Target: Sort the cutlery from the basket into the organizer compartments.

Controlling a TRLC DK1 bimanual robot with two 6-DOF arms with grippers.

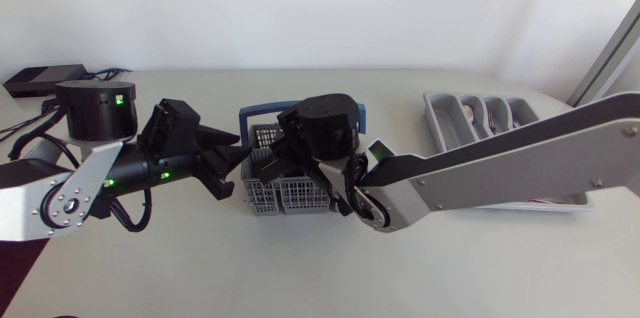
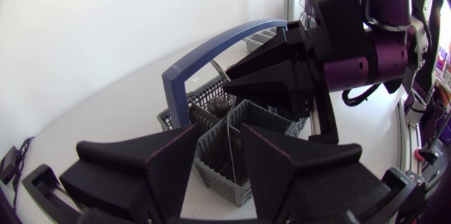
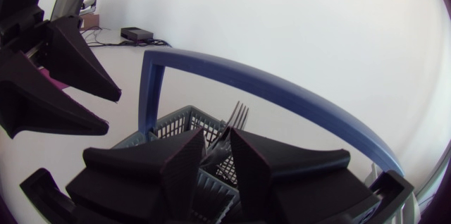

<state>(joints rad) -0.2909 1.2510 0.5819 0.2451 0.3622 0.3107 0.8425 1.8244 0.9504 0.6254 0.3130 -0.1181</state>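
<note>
- Pale table [image 1: 200,268] before a plain white wall; your two arms meet at its middle.
- At the left, your left gripper [image 1: 232,163] sits just beside the basket [image 1: 290,198], its fingers spread and holding nothing.
- The basket is grey mesh with a blue handle [image 3: 268,83] and stands at the table's middle, between both grippers.
- Your right gripper [image 1: 275,158] reaches past the middle from the right and dips into the basket. It is pinched on a fork [image 3: 238,115], whose tines stand up above the fingers.
- At the far right, well apart from the basket, lies the grey organizer [image 1: 432,118], partly hidden by your right arm. Small shapes lie in its compartments, too small to name.
- Progress, as a judgement: partway at best. The fork has not left the basket, and more cutlery waits inside.
- The head view shows the organizer; the left wrist view also shows part of it.
- Only the right wrist view shows the fork in the grip.
- Only the left wrist view shows a dark piece [image 2: 209,113] of unclear kind inside the basket.
</note>
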